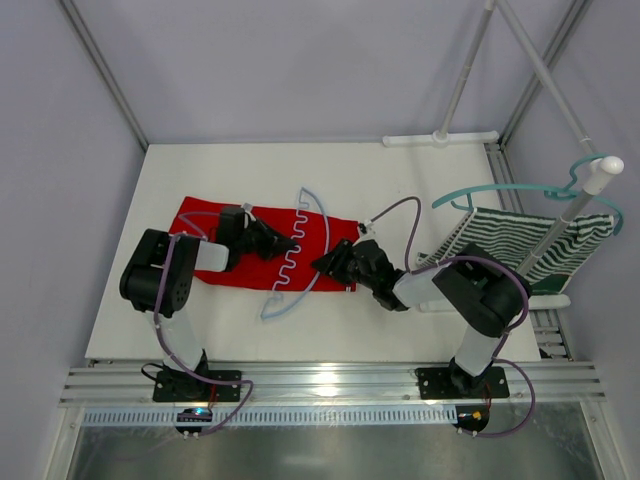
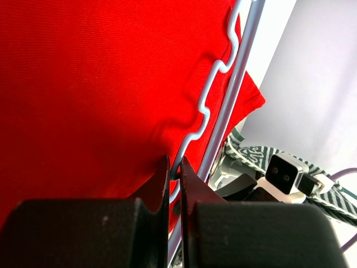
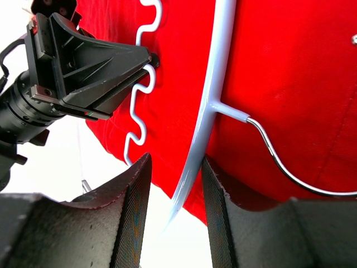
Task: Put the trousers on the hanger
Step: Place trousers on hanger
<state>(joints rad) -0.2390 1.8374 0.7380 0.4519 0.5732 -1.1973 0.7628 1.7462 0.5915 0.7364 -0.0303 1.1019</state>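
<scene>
Stretching left to right, the bright red long cloth trousers (image 1: 200, 212) are lying flat on the white bench (image 1: 400, 180). The thin pale blue plastic hanger (image 3: 215, 72) is resting on top of them towards their right end, and no cloth is draped over it yet. The hanger's long axis is running near-to-far, straight across the legs, with its metal hook pointing right. The left claw (image 2: 174, 167) is pinching the wavy notched lower bar (image 2: 203, 109), jaws all but closed on that thin rod. The right claw (image 3: 175, 162) is facing it from the opposite side, jaws partly open and straddling the smooth shoulder arm beside the hook's root, gripping nothing. As I'm reading it, the hanger is sitting squarely between both claws, and the trousers' right end is lying nearest the right one.
</scene>
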